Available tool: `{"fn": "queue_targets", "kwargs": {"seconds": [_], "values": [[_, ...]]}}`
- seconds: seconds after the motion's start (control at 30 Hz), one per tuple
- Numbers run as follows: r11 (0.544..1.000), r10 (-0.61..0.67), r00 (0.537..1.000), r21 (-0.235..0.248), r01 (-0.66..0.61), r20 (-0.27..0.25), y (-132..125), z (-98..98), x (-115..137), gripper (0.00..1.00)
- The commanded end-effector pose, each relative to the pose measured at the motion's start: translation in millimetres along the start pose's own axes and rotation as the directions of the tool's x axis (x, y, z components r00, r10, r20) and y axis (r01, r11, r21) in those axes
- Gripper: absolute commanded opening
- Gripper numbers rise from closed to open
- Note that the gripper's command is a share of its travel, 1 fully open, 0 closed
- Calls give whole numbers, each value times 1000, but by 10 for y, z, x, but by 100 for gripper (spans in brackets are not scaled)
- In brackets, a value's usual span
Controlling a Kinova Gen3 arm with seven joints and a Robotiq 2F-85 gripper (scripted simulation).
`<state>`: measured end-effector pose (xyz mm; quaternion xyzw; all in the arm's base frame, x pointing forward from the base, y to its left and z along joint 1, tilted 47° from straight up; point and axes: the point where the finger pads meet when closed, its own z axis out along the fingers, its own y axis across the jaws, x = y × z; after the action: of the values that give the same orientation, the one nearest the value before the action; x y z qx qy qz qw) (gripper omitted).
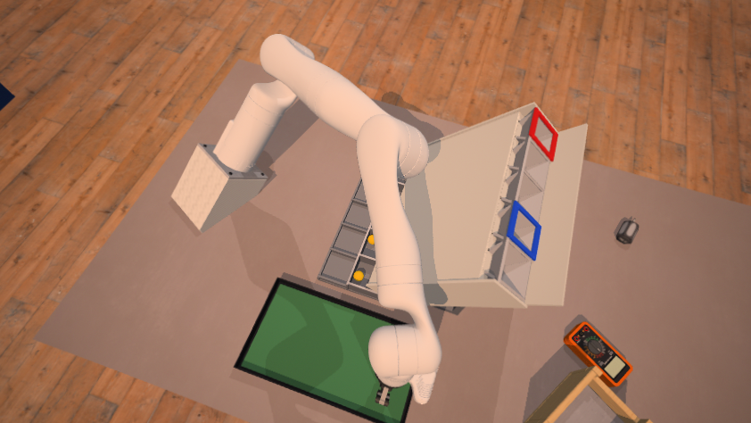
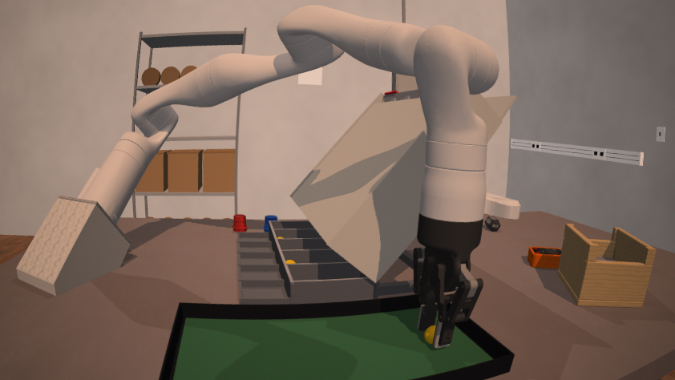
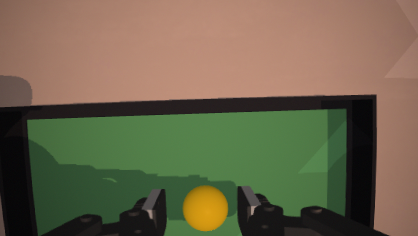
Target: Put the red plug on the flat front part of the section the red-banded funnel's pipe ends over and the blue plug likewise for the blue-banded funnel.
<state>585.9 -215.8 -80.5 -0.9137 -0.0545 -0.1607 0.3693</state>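
Inside green tray (image 1: 315, 335) (image 2: 283, 349) (image 3: 190, 145): one yellow marble (image 2: 430, 334) (image 3: 205, 208)
My gripper (image 1: 383, 394) (image 2: 434, 333) (image 3: 201, 204): open, fingers apart w/ marble between, nothing gripped
Behind tray: red plug (image 2: 240, 223), blue plug (image 2: 270, 223)

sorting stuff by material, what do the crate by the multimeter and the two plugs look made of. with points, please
Open-topped crate (image 2: 613, 285): apparently unvarnished wood, pale with visible grain.
Red plug (image 2: 240, 223) and blue plug (image 2: 270, 223): probably plastic, evenly coloured, though painted metal is possible.

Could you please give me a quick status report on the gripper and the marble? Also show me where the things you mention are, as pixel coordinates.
Gripper (image 1: 382, 396) (image 2: 432, 333) (image 3: 201, 204) partly open, low over the green tray (image 1: 315, 330) (image 2: 264, 339) (image 3: 190, 140). Marble (image 2: 430, 334) (image 3: 205, 208) between the fingers, ungripped. Nothing visible blocking the fingers.
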Motion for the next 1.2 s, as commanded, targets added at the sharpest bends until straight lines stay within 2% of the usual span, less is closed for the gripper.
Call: {"fn": "queue_targets", "kwargs": {"seconds": [0.0,0.03,0.57,0.6,1.17], "values": [[1000,0,1000,-2,0,-2,5,-16,5,50],[1000,0,1000,-2,0,-2,2,64,2,50],[1000,0,1000,-2,0,-2,2,64,2,50],[1000,0,1000,-3,0,-2,3,53,3,0],[1000,0,1000,-6,0,-4,16,35,5,0]]}}
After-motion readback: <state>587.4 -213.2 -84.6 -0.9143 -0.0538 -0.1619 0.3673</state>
